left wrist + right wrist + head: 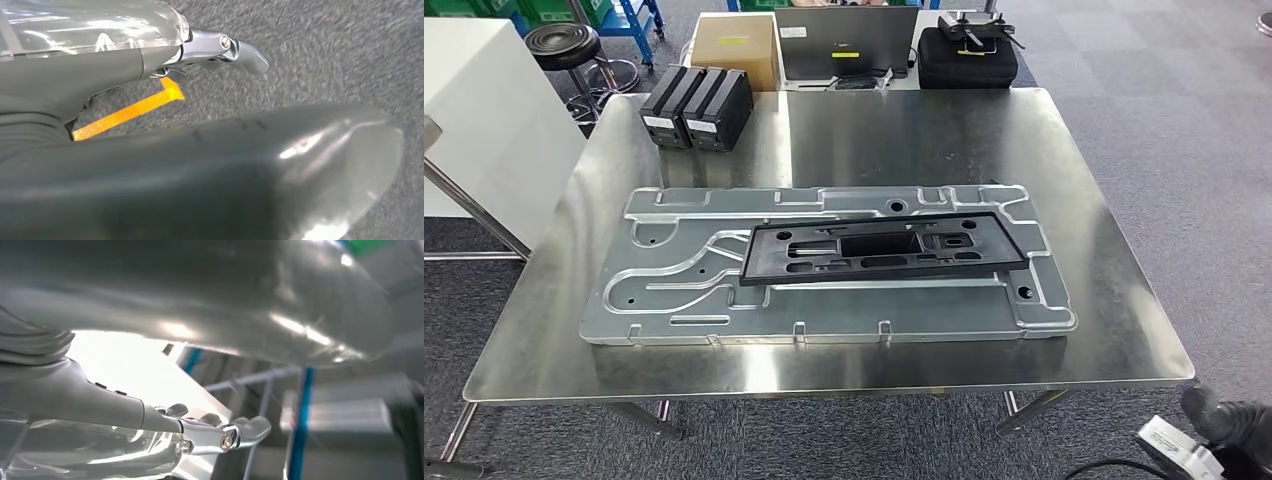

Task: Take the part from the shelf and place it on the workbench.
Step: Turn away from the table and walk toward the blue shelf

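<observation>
A black rectangular frame part (824, 262) lies flat on a large silver stamped metal plate (824, 305), which rests in the middle of the steel workbench (844, 150). My right hand (1229, 425) hangs low beyond the bench's front right corner, away from the part. In the right wrist view my right hand (100, 400) has its fingers stretched out and apart, with nothing in them. My left hand (150, 150) hangs over grey carpet, its thumb and fingers apart and holding nothing.
Two black boxes (697, 107) stand at the bench's back left corner. Behind the bench are a cardboard box (734, 45), a dark flat case (849, 40) and a black bag (967, 55). A stool (564, 42) and a white cabinet (484, 110) stand to the left. Orange tape (130, 112) marks the floor.
</observation>
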{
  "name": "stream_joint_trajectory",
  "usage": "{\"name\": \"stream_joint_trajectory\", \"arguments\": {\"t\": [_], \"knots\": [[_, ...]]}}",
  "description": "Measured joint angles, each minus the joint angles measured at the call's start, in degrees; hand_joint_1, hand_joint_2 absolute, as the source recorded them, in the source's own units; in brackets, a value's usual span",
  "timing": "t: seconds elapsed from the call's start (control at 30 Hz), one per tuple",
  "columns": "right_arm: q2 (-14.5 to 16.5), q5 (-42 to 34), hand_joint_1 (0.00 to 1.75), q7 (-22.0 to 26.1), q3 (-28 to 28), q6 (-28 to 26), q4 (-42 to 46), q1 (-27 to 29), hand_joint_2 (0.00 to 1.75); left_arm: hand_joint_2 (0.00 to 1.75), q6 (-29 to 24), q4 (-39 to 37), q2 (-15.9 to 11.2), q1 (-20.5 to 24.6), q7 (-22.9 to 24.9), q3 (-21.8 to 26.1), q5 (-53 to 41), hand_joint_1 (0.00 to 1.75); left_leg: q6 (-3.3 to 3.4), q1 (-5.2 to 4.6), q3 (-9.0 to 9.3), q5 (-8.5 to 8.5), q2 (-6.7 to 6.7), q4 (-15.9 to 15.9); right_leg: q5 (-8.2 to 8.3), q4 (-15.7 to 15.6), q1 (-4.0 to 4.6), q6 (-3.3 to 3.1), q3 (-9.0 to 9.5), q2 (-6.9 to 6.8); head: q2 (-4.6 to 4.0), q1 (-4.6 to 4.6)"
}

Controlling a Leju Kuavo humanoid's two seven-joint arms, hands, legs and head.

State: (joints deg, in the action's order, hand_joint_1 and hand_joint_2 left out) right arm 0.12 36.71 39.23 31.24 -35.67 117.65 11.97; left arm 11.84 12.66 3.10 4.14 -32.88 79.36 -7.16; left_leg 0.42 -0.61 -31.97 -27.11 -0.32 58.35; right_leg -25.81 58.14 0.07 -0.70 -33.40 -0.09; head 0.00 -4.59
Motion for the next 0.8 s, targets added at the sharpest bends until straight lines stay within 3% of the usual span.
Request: {"name": "stream_joint_trajectory", "arguments": {"t": [0.07, 0.17, 0.2, 0.23, 0.3, 0.37, 0.4, 0.5, 0.53, 0.6, 0.67, 0.7, 0.73, 0.77, 0.8], "knots": [[1.5, 0.8, 0.0, 0.1, 4.3, 2.4, -1.8, 1.0, 0.0, 0.0, 0.2, 0.0, 0.0, 0.0, 0.0, 0.0, -0.1, 0.0, -0.64, 0.07, -0.96, -2.87, 0.03, 3.2, 0.52, -0.5, -0.43, -0.32, -0.02, -0.19, 0.0, 0.0], [3.2, 2.3, 0.0, 0.1, 9.7, 5.5, -5.0, 1.9, 0.0, 0.0, 0.2, 0.0, 0.0, -0.2, 0.0, 0.2, -0.1, 0.0, -1.55, 0.71, -4.23, -9.33, 0.04, 13.4, 0.9, -0.4, -0.53, -0.49, -0.65, -0.43, 0.0, 0.0], [3.8, 3.1, 0.0, 0.1, 11.3, 6.5, -6.0, 2.0, 0.0, 0.0, 0.2, 0.0, 0.0, -0.2, 0.1, 0.3, 0.0, 0.0, -1.76, 0.88, -4.34, -9.88, 0.04, 14.9, 1.04, -0.3, -0.57, -0.41, -0.92, -0.46, 0.0, 0.0], [4.3, 4.1, 0.0, 0.1, 12.8, 7.8, -7.1, 2.0, 0.0, 0.0, 0.2, 0.0, 0.0, -0.3, 0.1, 0.4, 0.0, 0.0, -1.93, 1.03, -3.43, -9.35, 0.05, 14.3, 1.19, -0.1, -0.65, -0.29, -1.19, -0.47, 0.0, 0.0], [5.2, 6.3, 0.0, 0.1, 15.7, 10.8, -9.4, 1.7, 0.0, 0.0, 0.2, 0.0, 0.0, -0.2, 0.3, 0.7, 0.0, 0.0, -2.06, 1.29, 1.25, -6.17, 0.05, 7.0, 1.43, 0.3, -0.83, 0.03, -1.7, -0.44, 0.0, -0.01], [5.8, 9.3, 0.0, 0.1, 18.6, 13.9, -11.8, 1.0, 0.0, 0.0, 0.2, 0.0, 0.0, 0.0, 0.6, 0.9, 0.0, 0.0, -1.63, 1.14, 4.95, -4.05, -0.04, 0.2, 1.77, 0.6, -0.82, 0.58, -1.99, -0.41, 0.0, -0.01], [6.0, 10.6, 0.0, 0.1, 20.0, 15.1, -13.1, 0.6, 0.0, 0.0, 0.2, 0.0, 0.0, 0.1, 0.7, 0.9, -0.1, 0.0, -1.24, 1.01, 5.55, -3.67, -0.09, -1.2, 2.02, 0.7, -0.78, 0.97, -2.06, -0.38, 0.0, 0.0], [6.7, 12.9, 0.0, 0.1, 23.2, 17.0, -16.3, -0.2, 0.0, 0.0, 0.2, 0.0, 0.0, 0.1, 0.9, 1.1, -0.1, 0.0, 0.14, 0.78, 4.91, -2.48, -0.03, -1.5, 2.69, 0.5, -0.97, 2.26, -2.27, -0.17, 0.0, 0.01], [6.8, 13.6, 0.0, 0.1, 24.1, 17.5, -17.5, -0.4, 0.0, 0.0, 0.2, 0.0, 0.1, 0.2, 1.0, 1.2, 0.0, 0.0, 0.58, 0.81, 4.52, -1.91, 0.1, -1.6, 1.8, 1.1, -1.08, 2.57, -2.64, -0.09, 0.0, 0.01], [7.2, 16.4, 0.0, 0.1, 26.4, 19.0, -21.4, -1.7, 0.0, 0.0, 0.2, 0.0, 0.1, 0.2, 1.2, 1.3, 0.0, 0.0, 1.29, 0.9, 3.36, -0.78, 0.47, -1.9, -2.72, 5.3, -1.2, 2.96, -4.23, 0.04, 0.0, 0.01], [7.5, 20.1, 0.0, 0.1, 29.5, 19.5, -27.4, -3.4, 0.0, 0.0, 0.1, 0.0, 0.2, 0.2, 1.4, 1.3, 0.0, 0.0, 1.6, 0.7, 2.03, 0.18, 0.67, -1.8, -7.66, 12.4, -1.26, 3.23, -6.06, 0.03, 0.0, 0.01], [7.6, 22.0, 0.0, 0.1, 31.1, 19.3, -31.0, -4.2, 0.0, 0.0, 0.1, 0.0, 0.2, 0.1, 1.5, 1.3, 0.0, 0.0, 1.63, 0.57, 1.35, 0.67, 0.73, -1.7, -8.55, 14.9, -1.29, 3.31, -6.22, 0.03, 0.0, 0.01], [7.7, 23.8, 0.0, 0.0, 32.7, 19.1, -34.6, -5.0, 0.0, 0.0, 0.1, 0.0, 0.2, 0.1, 1.5, 1.4, 0.0, 0.0, 1.6, 0.45, 0.65, 1.15, 0.73, -1.6, -8.25, 15.7, -1.31, 3.29, -5.51, 0.03, 0.0, 0.01], [7.7, 25.4, 0.0, -0.1, 34.2, 18.9, -38.6, -5.8, 0.0, 0.0, 0.1, 0.0, 0.3, 0.1, 1.6, 1.4, 0.0, 0.0, 1.51, 0.35, -0.04, 1.61, 0.73, -1.4, -6.99, 14.2, -1.31, 3.14, -3.62, 0.03, 0.0, 0.0], [7.6, 26.6, 0.0, -0.5, 35.7, 19.1, -42.5, -6.7, 0.0, 0.0, 0.1, 0.0, 0.4, 0.0, 1.6, 1.4, 0.0, 0.0, 1.39, 0.29, -0.65, 2.0, 0.72, -1.3, -5.54, 10.8, -1.28, 2.89, -0.82, 0.05, 0.0, 0.0]]}}
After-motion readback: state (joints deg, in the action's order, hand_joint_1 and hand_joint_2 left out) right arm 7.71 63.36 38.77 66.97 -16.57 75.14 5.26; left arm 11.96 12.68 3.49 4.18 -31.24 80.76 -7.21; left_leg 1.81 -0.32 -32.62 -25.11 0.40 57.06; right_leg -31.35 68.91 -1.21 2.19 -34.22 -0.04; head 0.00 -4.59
